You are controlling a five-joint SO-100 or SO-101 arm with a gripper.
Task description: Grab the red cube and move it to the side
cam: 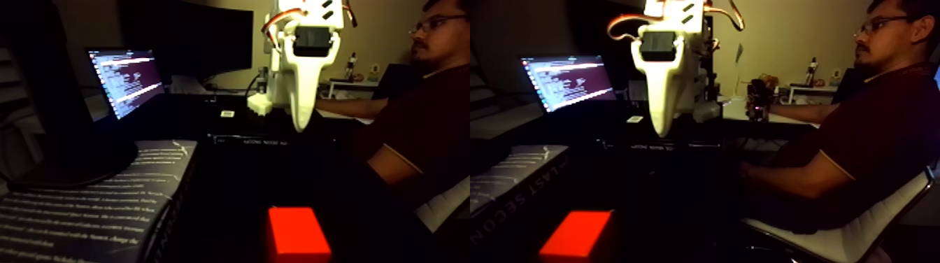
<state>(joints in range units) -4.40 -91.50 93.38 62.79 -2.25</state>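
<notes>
Red cube (298, 233): bright red-orange block resting on a dark surface at the bottom edge of the fixed view, which holds two nearly equal pictures side by side; in the right-hand picture the block sits at the bottom, left of centre. Nothing touches it.

Gripper (301, 124): white, hanging point-down well above the cube and clear of it. One long tapered finger faces the camera, with a dark motor block at its top and orange and white wires above that. Whether the fingers are apart or together cannot be told from this angle.

Book (105, 203): large, dark grey cover with lines of white print, lying left of the cube in the left-hand picture.

Laptop (127, 78): open, screen lit with rows of text, standing behind the book on a dark desk.

Monitor (203, 42): dark screen behind the laptop.

Person (412, 119): seated at right in a dark shirt, glasses on, one forearm stretched toward the desk, in a chair (853, 234) with a pale seat.
</notes>
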